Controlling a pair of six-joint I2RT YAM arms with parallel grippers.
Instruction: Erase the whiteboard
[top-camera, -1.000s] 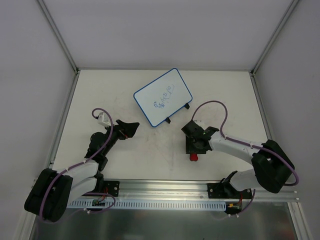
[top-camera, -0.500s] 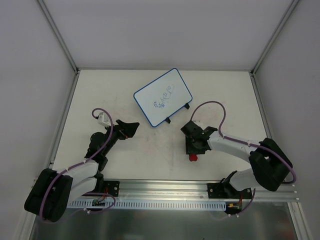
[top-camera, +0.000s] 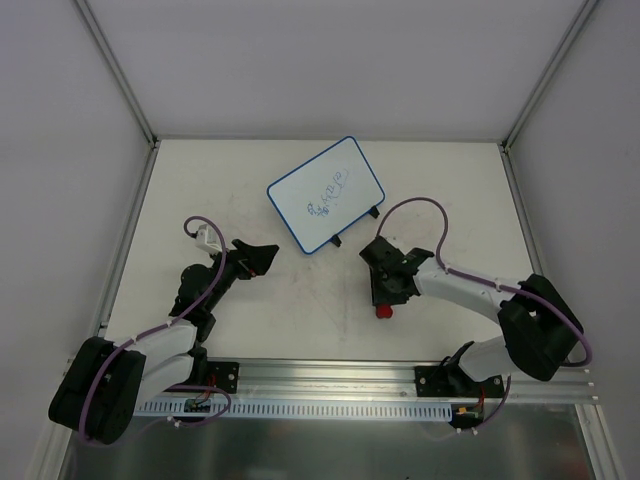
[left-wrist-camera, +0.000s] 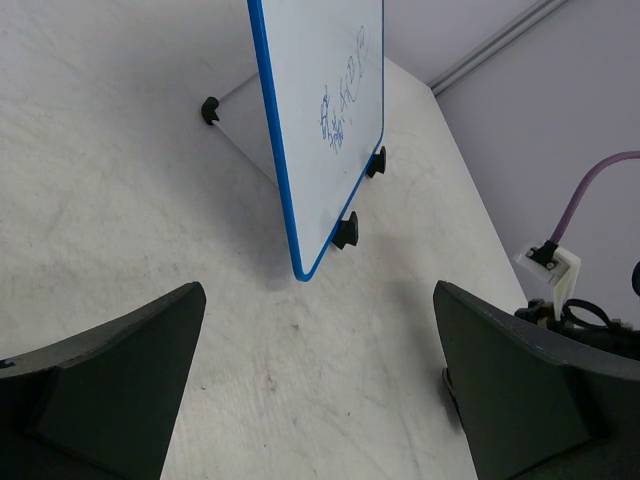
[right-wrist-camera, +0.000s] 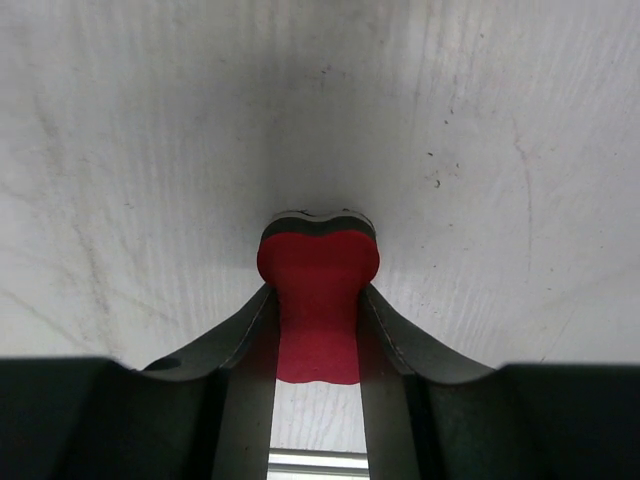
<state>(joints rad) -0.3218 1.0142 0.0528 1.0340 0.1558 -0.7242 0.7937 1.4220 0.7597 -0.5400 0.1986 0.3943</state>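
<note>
The right gripper (right-wrist-camera: 318, 310) is clamped on the narrow waist of the red eraser (right-wrist-camera: 318, 262), probably so its rounded end is free for wiping; the left gripper (top-camera: 262, 257) has its fingers wide apart and faces the whiteboard (top-camera: 326, 194); the board leans on its black feet (left-wrist-camera: 344, 232) in the upper centre of the top view, blue-rimmed, its small blue scribbles (top-camera: 330, 193) not yet wiped.

In the top view the right gripper (top-camera: 385, 298) covers most of the small red bone-shaped foam eraser (top-camera: 384, 312); only one end shows. In the left wrist view the upper picture edge cuts off the flat white blue-rimmed whiteboard (left-wrist-camera: 325, 90), and its blue scribbles (left-wrist-camera: 343, 100) are too small to read.
</note>
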